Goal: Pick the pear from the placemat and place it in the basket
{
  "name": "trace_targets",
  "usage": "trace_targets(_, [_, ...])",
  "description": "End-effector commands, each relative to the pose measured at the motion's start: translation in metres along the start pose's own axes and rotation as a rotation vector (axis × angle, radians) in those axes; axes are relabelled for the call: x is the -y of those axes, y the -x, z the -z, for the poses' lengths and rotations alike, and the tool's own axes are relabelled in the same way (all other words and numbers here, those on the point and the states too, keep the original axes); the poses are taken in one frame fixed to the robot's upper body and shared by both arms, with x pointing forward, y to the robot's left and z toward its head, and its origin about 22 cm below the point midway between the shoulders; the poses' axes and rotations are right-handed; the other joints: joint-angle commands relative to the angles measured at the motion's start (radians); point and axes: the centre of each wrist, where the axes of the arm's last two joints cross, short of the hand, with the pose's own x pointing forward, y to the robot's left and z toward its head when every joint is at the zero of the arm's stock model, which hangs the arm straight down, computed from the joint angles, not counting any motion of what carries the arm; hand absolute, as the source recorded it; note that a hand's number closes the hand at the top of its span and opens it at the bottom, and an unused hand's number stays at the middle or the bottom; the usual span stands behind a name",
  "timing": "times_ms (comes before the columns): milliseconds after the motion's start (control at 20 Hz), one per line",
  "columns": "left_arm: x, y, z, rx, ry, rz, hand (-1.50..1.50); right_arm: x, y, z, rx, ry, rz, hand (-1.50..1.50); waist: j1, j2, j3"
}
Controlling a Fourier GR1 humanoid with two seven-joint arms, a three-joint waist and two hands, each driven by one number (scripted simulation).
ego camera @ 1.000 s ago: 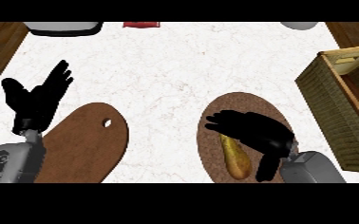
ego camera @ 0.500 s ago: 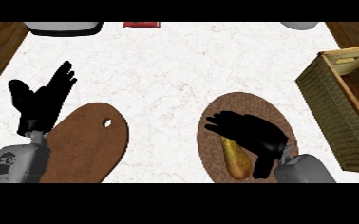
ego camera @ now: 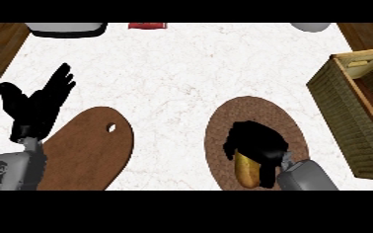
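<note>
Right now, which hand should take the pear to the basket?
Right. The right hand is already curled over the pear on the placemat, with the basket on its side. The left hand rests open across the counter.

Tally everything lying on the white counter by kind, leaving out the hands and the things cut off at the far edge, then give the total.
Yellow-brown pear: 1
Round brown woven placemat: 1
Brown wooden cutting board with a hole: 1
Woven wicker basket: 1
Total: 4
</note>
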Motion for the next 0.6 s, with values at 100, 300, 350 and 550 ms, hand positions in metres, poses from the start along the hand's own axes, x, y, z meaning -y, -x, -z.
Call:
trace_targets(100, [0.003,0.007,0.010,0.001,-0.008,0.013,0.00,-0.015,-0.002,0.008,0.024,-0.010,-0.039,1.50,-0.003,0.004,0.004])
trace_targets(300, [-0.013,0.005,0.003,-0.007,-0.006,0.003,0.00,-0.025,-0.017,0.019,0.039,-0.012,-0.035,1.50,0.000,0.004,0.004])
trace_targets(350, [0.012,0.015,-0.001,0.003,-0.019,-0.001,0.00,-0.028,0.000,0.015,0.027,-0.041,-0.048,1.50,0.001,0.004,0.004])
trace_targets(550, [-0.007,0.008,-0.002,0.008,-0.041,-0.001,0.00,0.004,0.026,0.007,-0.605,0.248,0.304,1.50,-0.054,0.005,0.005])
